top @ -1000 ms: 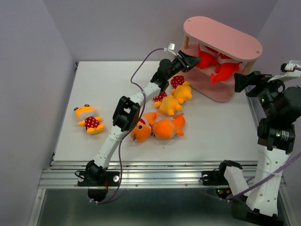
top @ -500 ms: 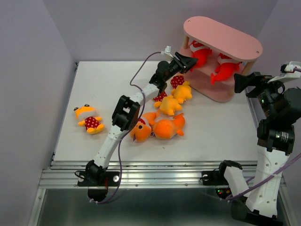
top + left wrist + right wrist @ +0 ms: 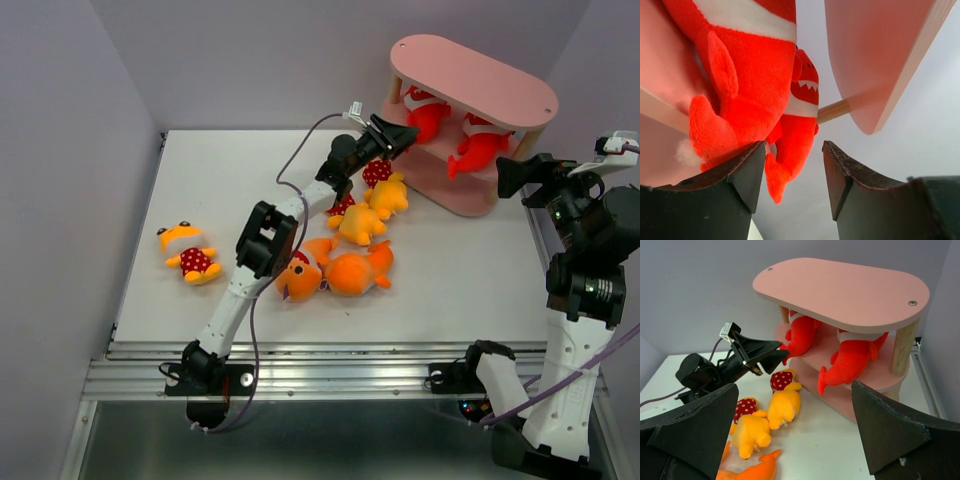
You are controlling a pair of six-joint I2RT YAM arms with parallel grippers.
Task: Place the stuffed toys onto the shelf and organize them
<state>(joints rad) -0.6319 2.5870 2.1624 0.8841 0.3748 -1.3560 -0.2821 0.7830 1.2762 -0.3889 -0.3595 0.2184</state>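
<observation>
Lying beside the shelf (image 3: 470,80): yellow-orange figures (image 3: 388,195)

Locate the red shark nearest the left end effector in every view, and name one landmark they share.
Top external: red shark at upper right, on the shelf's middle board, just past the left end effector.
Left wrist: the red shark fills the upper left.
Right wrist: the red shark sits at centre under the top board, left of the second red shark.
Shared landmark: the shelf's pink top board.
</observation>
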